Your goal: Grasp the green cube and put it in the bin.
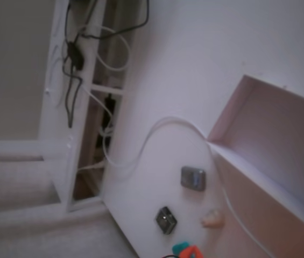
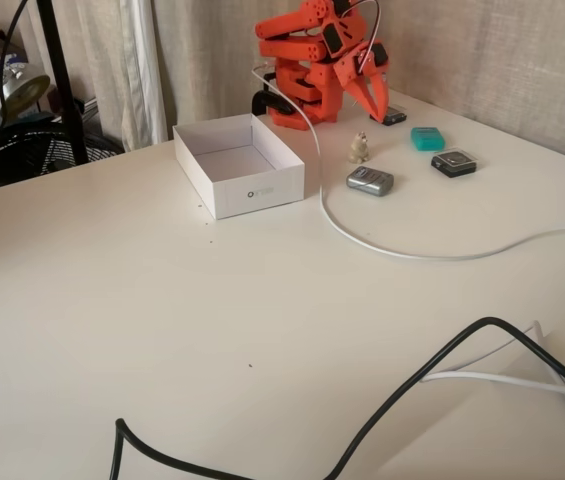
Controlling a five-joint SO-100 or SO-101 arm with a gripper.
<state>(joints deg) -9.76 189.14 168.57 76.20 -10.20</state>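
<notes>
Sitting btwn green cube [image 2: 427, 138] & bin [image 2: 209, 182]: grey block [image 2: 370, 180], figurine [image 2: 359, 147].

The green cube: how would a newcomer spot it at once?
In the fixed view showing the folded orange robot arm, look on the white table just right of the arm's base. The small teal-green rounded block lies there, beyond the grey block and dark block; it alone is brightly coloured.

No text, number or brand can be read. The bin [image 2: 241, 163] bears a small dark mark [image 2: 261, 192] on its near outer wall, too blurred to make out; the nearby blocks show no legible lettering.
</notes>
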